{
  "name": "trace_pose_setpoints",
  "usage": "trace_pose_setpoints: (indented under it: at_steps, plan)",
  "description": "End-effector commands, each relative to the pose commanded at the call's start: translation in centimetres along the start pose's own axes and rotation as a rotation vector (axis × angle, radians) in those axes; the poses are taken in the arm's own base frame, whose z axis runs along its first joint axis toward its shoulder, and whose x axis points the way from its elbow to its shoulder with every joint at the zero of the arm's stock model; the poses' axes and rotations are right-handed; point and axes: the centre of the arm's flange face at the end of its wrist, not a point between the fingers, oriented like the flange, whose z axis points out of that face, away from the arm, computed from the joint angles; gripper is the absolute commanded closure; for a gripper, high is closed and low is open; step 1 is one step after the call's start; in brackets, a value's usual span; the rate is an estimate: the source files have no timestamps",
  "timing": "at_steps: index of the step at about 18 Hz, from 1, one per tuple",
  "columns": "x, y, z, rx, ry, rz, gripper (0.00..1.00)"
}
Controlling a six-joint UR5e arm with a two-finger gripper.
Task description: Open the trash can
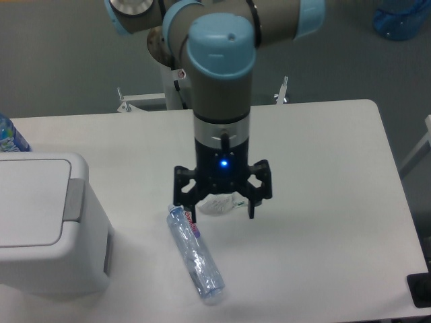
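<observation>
White plastic trash can (47, 225) sits at the left edge of the surface (323, 202), partly cut off by the frame. Its flat lid panel (30, 202) lies down and closed, with a grey strip (75, 198) running along the lid's right edge. A blue-labelled bottle (10, 138) shows just behind the can at the far left, mostly out of view.

Right of the can, lying on its side, is a clear plastic bottle (195, 254), cap end toward the upper left, body angled down to the right. It is apart from the can's right wall.

Above and just right of the bottle's cap hangs the tool (220, 210), pointing down at a tilt from the grey-and-blue arm (222, 87), a blue light lit on its body. Its two dark fingers (180, 195) are spread wide, gripping nothing. A small crumpled white scrap (219, 204) lies on the surface between them; neither finger touches it.

The can lies well to the left of the tool, with the clear bottle between them. The tool is not touching the can.

A blue container (402, 19) stands on the floor at the upper right.
</observation>
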Motion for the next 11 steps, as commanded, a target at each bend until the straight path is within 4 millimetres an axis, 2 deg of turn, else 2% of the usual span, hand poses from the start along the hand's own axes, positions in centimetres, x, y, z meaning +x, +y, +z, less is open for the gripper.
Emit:
trace_pose_setpoints:
  at_steps: [3,11]
  plan:
    - [-0.24,0.48,0.58,-0.022,-0.027,-0.002,0.00]
    - [0.17,0.46,0.29,-0.011,-0.010,-0.002,0.00]
